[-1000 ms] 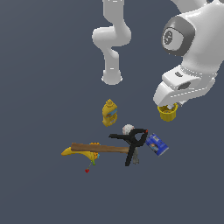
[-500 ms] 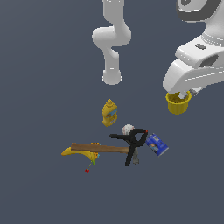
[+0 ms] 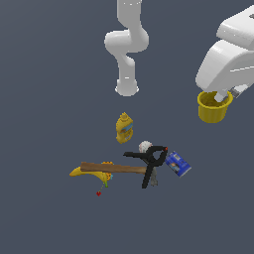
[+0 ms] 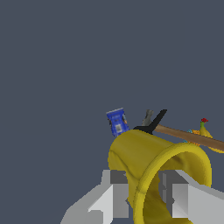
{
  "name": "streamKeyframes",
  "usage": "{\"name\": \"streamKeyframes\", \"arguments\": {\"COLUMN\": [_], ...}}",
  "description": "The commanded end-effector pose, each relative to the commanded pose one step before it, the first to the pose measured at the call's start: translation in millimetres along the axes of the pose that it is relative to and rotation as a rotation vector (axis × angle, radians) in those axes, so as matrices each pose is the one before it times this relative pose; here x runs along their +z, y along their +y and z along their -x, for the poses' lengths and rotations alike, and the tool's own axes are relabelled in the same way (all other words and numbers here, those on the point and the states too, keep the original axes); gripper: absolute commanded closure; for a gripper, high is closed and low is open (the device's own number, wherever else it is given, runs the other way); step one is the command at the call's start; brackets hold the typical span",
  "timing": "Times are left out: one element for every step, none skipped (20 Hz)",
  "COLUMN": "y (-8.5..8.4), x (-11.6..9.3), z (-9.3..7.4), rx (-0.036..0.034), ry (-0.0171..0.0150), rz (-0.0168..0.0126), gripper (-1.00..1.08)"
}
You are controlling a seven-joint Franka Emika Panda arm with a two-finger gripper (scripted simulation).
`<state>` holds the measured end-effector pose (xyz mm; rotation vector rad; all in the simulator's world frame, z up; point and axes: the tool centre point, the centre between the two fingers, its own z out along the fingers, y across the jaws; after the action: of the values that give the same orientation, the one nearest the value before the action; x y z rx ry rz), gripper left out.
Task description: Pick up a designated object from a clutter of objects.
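The designated object, a plain yellow cup [image 3: 214,107], hangs high above the floor at the exterior view's right, well clear of the clutter of objects. My gripper [image 3: 220,97] is shut on its wall, one finger inside the rim and one outside. In the wrist view the yellow cup [image 4: 144,162] fills the foreground between my fingers [image 4: 114,194], its open mouth turned toward the camera. Below lie the yellow bottle [image 3: 124,127], white ball [image 3: 145,146], black clamp [image 3: 150,161], blue can [image 3: 177,164], wooden-handled hammer [image 3: 116,168] and banana [image 3: 93,173].
The arm's white base [image 3: 127,87] stands behind the pile. A small red marker [image 3: 98,193] sits on the floor in front of the banana. The blue can [image 4: 117,121] and hammer handle [image 4: 188,137] show beyond the cup in the wrist view.
The gripper has risen with the cup and drifted toward the exterior view's right, farther from the pile. The objects on the floor have not moved.
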<state>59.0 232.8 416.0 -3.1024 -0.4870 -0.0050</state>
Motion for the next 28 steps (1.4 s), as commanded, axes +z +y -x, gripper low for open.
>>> {"name": "streamKeyframes", "arguments": {"y": [1.22, 0.47, 0.26, 0.2, 0.3, 0.25, 0.03, 0.16, 0.11, 0.07, 0.02, -0.11, 0.0, 0.01, 0.02, 0.03, 0.04, 0.05, 0.06, 0.06, 0.07, 0.08, 0.09, 0.5, 0.1, 0.1, 0.11, 0.11], "x": [-8.62, -2.63, -1.87, -1.56, -1.7, -1.42, -0.72, -0.89, -0.63, -0.38, -0.12, 1.63, -0.08, -0.23, -0.39, -0.54, -0.69, -0.84, -0.98, -1.12, -1.25, -1.38, -1.5, -1.68, -1.72, -1.81, -1.9, -1.94], "z": [-3.11, -0.78, -0.97, -0.89, -0.53, -0.45, -0.64, -0.29, -0.2, -0.12, -0.04, 0.15, -0.08, -0.23, -0.39, -0.54, -0.69, -0.84, -0.99, -1.13, -1.26, -1.39, -1.52, -1.61, -1.74, -1.84, -1.94, -1.99], "rx": [-0.0005, 0.0, -0.00015, -0.00016, 0.0, 0.0, -0.00019, 0.0, 0.0, 0.0, 0.0, 0.00005, 0.0, 0.0, 0.0, 0.0, 0.0, 0.0, 0.0, 0.0, 0.0, 0.0, 0.0, 0.00068, 0.0, 0.0, 0.0, 0.0], "ry": [-0.00085, 0.0, -0.00066, -0.00066, 0.0, 0.0, -0.00066, 0.0, 0.0, 0.0, 0.0, -0.00138, 0.0, 0.0, 0.0, 0.0, 0.0, 0.0, 0.0, 0.0, 0.0, 0.0, 0.0, 0.0001, 0.0, 0.0, 0.0, 0.0], "rz": [0.00031, 0.0, 0.00011, 0.00011, 0.0, 0.0, 0.00011, 0.0, 0.0, 0.0, 0.0, 0.00002, 0.0, 0.0, 0.0, 0.0, 0.0, 0.0, 0.0, 0.0, 0.0, 0.0, 0.0, 0.00008, 0.0, 0.0, 0.0, 0.0], "gripper": [1.08, 1.08, 1.08, 1.08, 1.08, 1.08, 1.08, 1.08, 1.08, 1.08, 1.08, 1.08, 1.08, 1.08, 1.08, 1.08, 1.08, 1.08, 1.08, 1.08, 1.08, 1.08, 1.08, 1.08, 1.08, 1.08, 1.08, 1.08]}}
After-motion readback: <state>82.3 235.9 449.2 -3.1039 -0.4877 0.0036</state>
